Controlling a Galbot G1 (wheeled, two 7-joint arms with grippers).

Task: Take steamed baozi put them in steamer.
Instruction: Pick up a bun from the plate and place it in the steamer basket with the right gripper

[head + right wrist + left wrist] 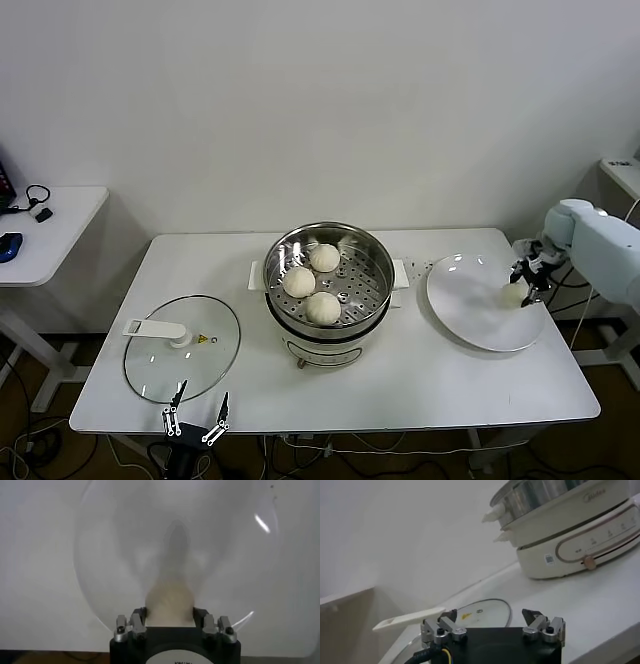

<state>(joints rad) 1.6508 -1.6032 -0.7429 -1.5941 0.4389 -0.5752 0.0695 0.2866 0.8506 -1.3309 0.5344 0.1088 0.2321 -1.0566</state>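
The steamer (372,262) stands at the table's middle, a shiny steel pot on a white base, and holds three cream-white baozi (323,307). It also shows in the left wrist view (580,540). My right gripper (522,283) is over the right side of the white plate (470,305), shut on the last baozi (514,293). In the right wrist view the baozi (169,602) fills the space between the fingers, above the plate (125,540). My left gripper (197,420) is open and empty, parked at the table's front edge.
A round glass lid (185,350) with a white handle lies on the table left of the steamer, also in the left wrist view (480,612). A side table (50,230) stands at far left. The table's right edge lies just beyond the plate.
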